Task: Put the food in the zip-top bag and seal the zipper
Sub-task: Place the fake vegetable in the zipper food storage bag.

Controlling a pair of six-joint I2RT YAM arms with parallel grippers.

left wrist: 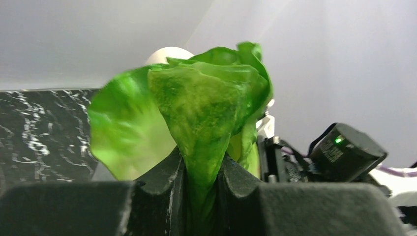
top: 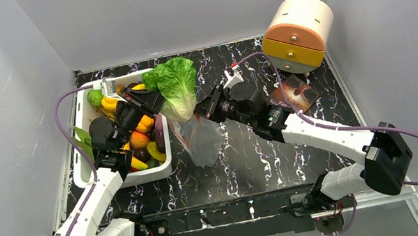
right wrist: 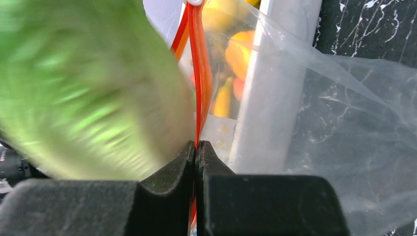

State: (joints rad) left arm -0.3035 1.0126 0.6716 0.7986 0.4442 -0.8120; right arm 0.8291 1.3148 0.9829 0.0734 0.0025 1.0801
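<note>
Lettuce [left wrist: 196, 108]: light, floppy leaf; we judge its stem the firmest hold, but left gripper [left wrist: 200, 169] pinches a leaf. Right gripper [right wrist: 196, 150] clamps zipper [right wrist: 200, 78], thin, slippery.

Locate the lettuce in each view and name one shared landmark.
Top external: lettuce upper centre, at the zip-top bag's mouth.
Left wrist: centre, leaf pinched in the left gripper.
Right wrist: blurred, left half, beside the zipper.
Shared landmark: black marbled table.
</note>
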